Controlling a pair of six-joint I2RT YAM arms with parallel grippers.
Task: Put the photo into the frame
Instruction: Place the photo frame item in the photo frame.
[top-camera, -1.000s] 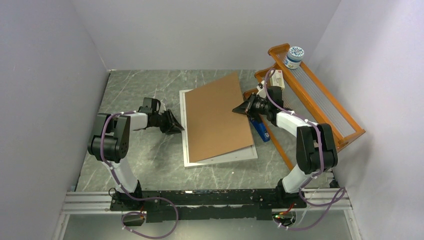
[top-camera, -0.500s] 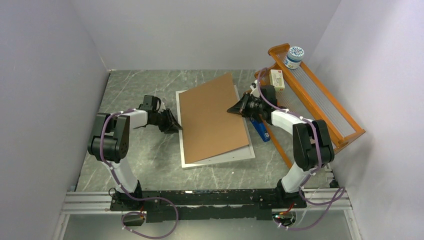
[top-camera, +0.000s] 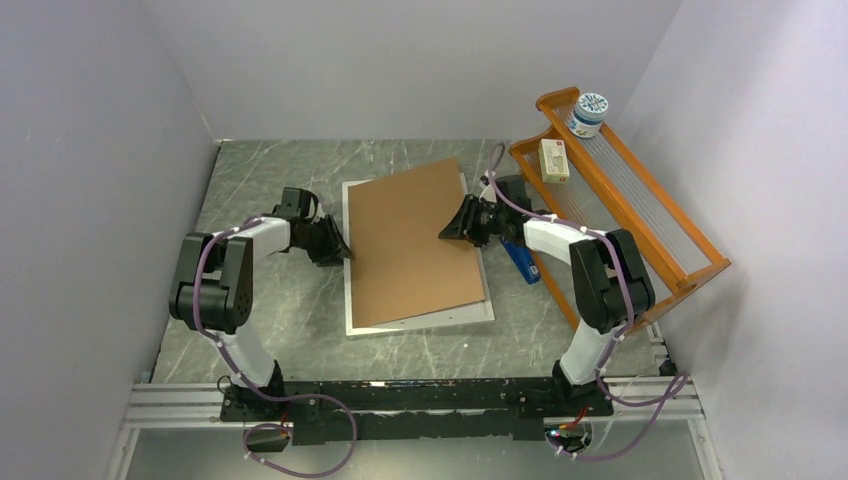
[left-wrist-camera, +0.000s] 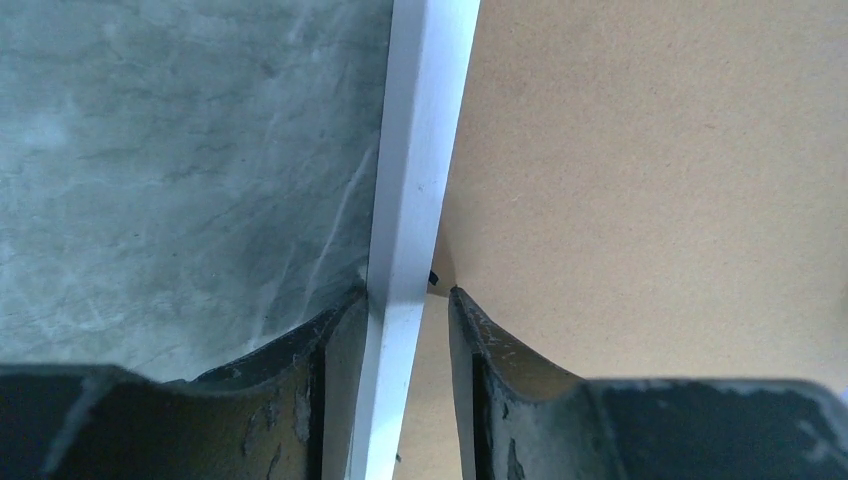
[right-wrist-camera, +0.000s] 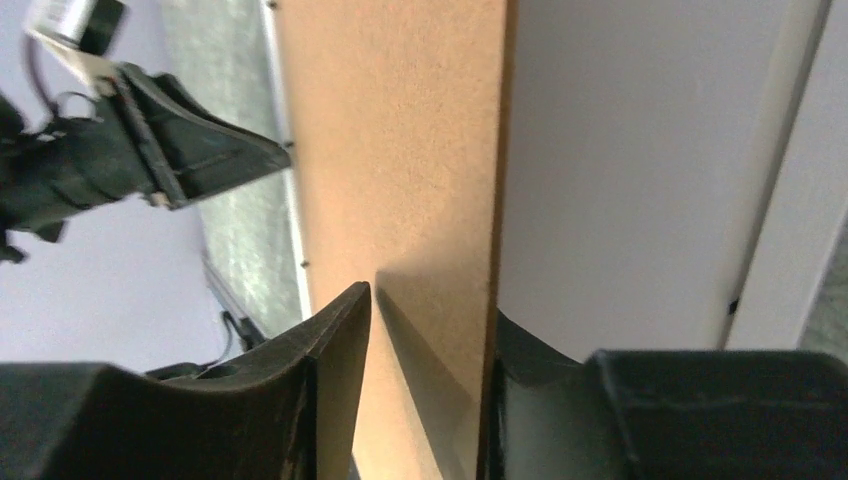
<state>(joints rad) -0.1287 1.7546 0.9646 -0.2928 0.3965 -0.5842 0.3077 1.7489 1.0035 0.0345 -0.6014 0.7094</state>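
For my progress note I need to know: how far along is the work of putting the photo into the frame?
Done: the frame lies flat on the table, with the brown backing board on it, skewed. In hand: the left gripper straddles the frame's left rim; the right gripper, open, brackets the board's right edge. Left: squaring the board. The white surface under it may be the photo; unclear.
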